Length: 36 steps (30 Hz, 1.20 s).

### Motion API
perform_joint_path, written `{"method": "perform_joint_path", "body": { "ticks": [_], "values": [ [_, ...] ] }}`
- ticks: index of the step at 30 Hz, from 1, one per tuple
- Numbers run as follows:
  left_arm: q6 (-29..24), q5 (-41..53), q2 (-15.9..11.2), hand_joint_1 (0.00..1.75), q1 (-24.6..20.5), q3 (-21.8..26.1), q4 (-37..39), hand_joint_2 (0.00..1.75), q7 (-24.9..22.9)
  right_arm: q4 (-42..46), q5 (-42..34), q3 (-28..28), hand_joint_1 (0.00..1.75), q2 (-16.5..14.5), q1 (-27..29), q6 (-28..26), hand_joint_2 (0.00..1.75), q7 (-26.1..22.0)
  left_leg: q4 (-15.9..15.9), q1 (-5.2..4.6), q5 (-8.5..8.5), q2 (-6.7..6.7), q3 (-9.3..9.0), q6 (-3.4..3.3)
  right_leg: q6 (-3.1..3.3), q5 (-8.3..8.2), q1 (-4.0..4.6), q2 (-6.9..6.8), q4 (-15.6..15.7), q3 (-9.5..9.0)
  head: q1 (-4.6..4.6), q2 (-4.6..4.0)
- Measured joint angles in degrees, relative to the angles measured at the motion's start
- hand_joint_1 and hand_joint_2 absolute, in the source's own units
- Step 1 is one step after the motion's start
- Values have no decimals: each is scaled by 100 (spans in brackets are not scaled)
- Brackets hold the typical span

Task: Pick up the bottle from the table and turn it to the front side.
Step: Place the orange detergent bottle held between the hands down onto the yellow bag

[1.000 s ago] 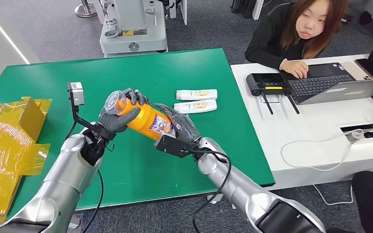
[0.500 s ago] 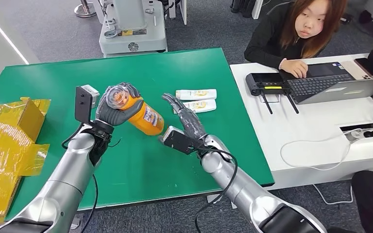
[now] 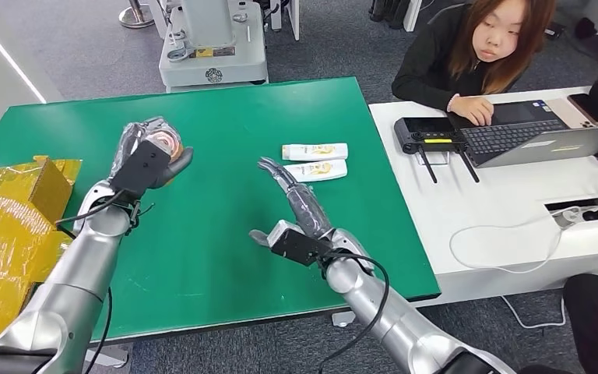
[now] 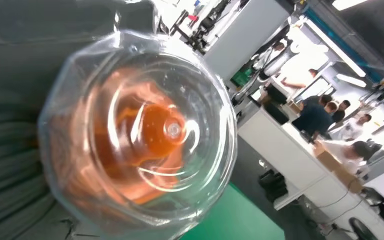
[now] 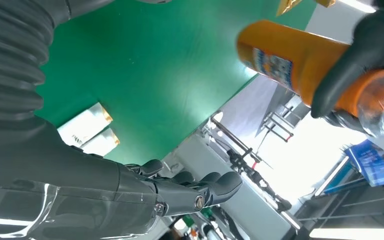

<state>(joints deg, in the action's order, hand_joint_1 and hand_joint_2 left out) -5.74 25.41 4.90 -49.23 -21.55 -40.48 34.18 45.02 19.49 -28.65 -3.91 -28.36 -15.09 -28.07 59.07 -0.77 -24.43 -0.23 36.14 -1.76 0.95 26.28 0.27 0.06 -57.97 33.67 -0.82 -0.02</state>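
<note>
Above the desk's left side, the left hand had lifted away clamping the bottle; the right hand had released, fingers apart, handover done.

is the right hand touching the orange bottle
Apart. In the head view the right hand hangs open over the table, green surface between it and the bottle held by the left hand.

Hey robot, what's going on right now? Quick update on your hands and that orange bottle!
Left hand grips the orange bottle, lifted above the green table. Right hand open, holding nothing. Two white tubes lie apart from both hands, nothing in the way.
</note>
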Motion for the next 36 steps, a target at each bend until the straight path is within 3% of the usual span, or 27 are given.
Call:
{"method": "perform_joint_path", "body": {
  "ticks": [4, 8, 12, 19, 23, 29, 36],
  "values": [
    [-927, 768, -82, 175, -124, 0, -196, 175, -98, 249, 389, -158, 0, 87, 157, -280, 175, 131, 0, 0, 0, 2, 1, 0, 0, 0, 0, 1, 0, 0, 1, 0],
    [-1976, 1890, -221, 175, -357, -12, -440, 175, -491, 439, 367, -332, 0, 220, 303, -391, 175, 96, 0, 0, 0, 1, 3, 0, 0, 0, 0, 0, 0, 0, 0, 0],
    [-2564, 2759, -475, 175, -593, -47, -531, 175, -771, 591, 164, -463, 0, 333, 415, -468, 175, 10, 0, 1, 0, 1, 2, 0, 0, 0, 1, 0, 0, 1, 1, 0],
    [-2889, 3671, -952, 175, -700, -104, -484, 175, -1041, 1074, -115, -563, 0, 585, 742, -626, 175, 91, -1, 3, 2, 2, 2, 3, 0, 0, 2, 2, -1, 1, -1, 0],
    [-3134, 4128, -1354, 175, -669, -156, -276, 175, -1224, 1580, -216, -477, 0, 839, 1058, -646, 175, 207, -1, 3, 0, 9, 2, 3, 0, 0, 2, 10, 0, 2, 0, 0],
    [-3307, 4483, -1930, 175, -282, -184, 63, 175, -1471, 2355, -242, -119, 0, 1217, 1638, -587, 175, 234, -3, 3, -1, 10, 3, 5, 6, 5, 2, 11, 1, 5, 0, 0],
    [-3323, 4865, -2208, 175, -9, -184, 599, 175, -1788, 2873, -64, 227, 0, 1437, 2104, -583, 175, 291, -4, 3, -1, 5, 3, 5, 6, 5, 2, 7, 2, 5, 0, 0]
  ]
}}
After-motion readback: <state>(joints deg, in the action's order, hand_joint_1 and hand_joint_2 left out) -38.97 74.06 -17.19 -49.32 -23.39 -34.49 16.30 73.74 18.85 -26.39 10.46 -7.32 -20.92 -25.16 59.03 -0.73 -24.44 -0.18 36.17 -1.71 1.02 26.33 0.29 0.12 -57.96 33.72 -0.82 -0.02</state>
